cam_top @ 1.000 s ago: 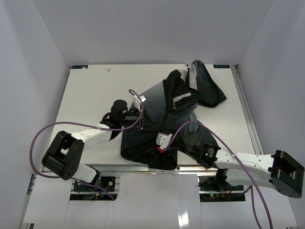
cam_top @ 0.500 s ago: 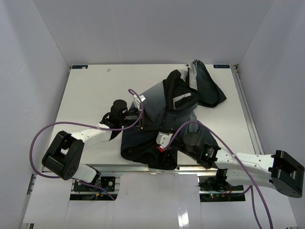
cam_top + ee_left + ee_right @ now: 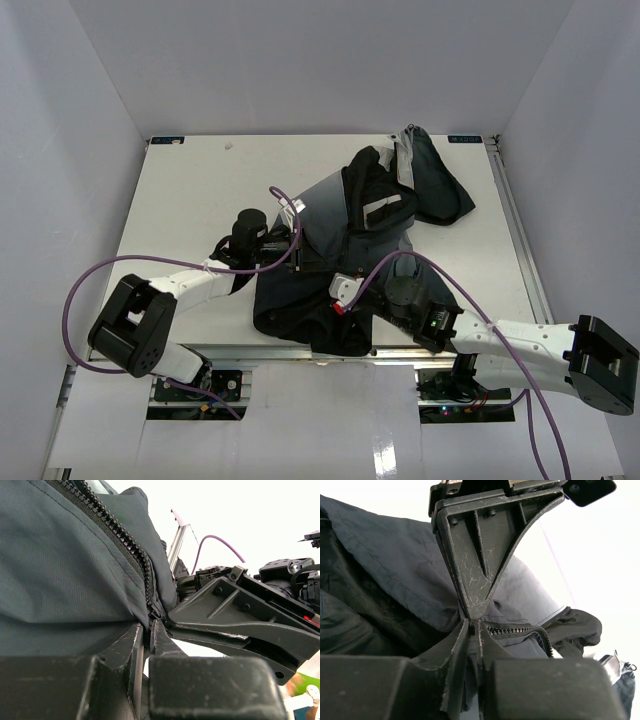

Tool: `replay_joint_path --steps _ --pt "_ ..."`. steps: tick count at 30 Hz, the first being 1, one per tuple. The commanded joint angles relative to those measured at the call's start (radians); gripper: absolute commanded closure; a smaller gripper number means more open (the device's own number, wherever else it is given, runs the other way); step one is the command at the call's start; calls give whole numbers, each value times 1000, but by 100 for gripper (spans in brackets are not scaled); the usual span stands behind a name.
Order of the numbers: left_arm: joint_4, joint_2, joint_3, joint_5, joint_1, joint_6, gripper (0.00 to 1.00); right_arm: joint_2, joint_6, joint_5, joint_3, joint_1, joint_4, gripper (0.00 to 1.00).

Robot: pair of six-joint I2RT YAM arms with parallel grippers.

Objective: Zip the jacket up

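- Top external view — the jacket (image 3: 330, 215) lies crumpled on the bench (image 3: 200, 190), right of the middle. Its bulk runs from the near edge up toward the far right corner, where a dark fold is bunched up. A lighter grey panel faces up on its left side.
- In the same view the left end effector (image 3: 292, 256) reaches in from the left well past the jacket's left edge. The right end effector (image 3: 340, 297) comes in from the near right corner and sits on the dark fabric close to the near edge. The two are near each other over the lower part of the jacket.
- Left wrist view — the left end effector (image 3: 148, 632) is clenched on the jacket (image 3: 65, 580), its jaws almost together with fabric pinched between them at the lower end of the zipper (image 3: 125, 550). The zipper teeth run up and away to the left across grey cloth. The tip of the right end effector (image 3: 167, 621) comes in from the right and touches the same spot. A purple cable (image 3: 216, 541) arcs behind it.
- Right wrist view — the right end effector (image 3: 473, 627) is clenched too, grasping the jacket (image 3: 395, 570) with only a thin slit between its jaws. The left end effector (image 3: 471, 611) points down from above, its tip right over that pinch. A short run of zipper (image 3: 515, 630) teeth leads off to the right, and the fabric there is folded over itself.
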Motion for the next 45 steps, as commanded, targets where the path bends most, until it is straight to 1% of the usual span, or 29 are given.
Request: replay_joint_path --steps 1,5,7,11,19,24,28,35,42,45 --pt "-11 -22 21 31 -1 19 100 -10 10 66 45 -21 68 81" --pt "-8 -26 16 31 -1 21 100 -16 23 68 45 -31 73 85" --pt "-3 -29 15 31 -1 21 100 -17 35 62 45 -37 80 85" --pt "-12 -32 15 23 -1 30 100 -20 52 47 44 -47 85 83" --pt "-11 -34 12 22 -1 35 100 -3 76 27 48 -63 89 82" --pt "-14 -40 12 17 -1 40 100 -8 89 22 48 -71 89 78" --pt "-11 -44 10 17 -1 40 100 -15 93 22 51 -76 88 81" --pt "-8 -46 7 16 -1 44 100 -4 103 14 54 -84 88 82" --pt "-6 -47 6 14 -1 49 100 4 129 25 69 -101 89 77" --pt "-5 -50 4 14 -1 49 100 9 136 25 69 -107 89 81"
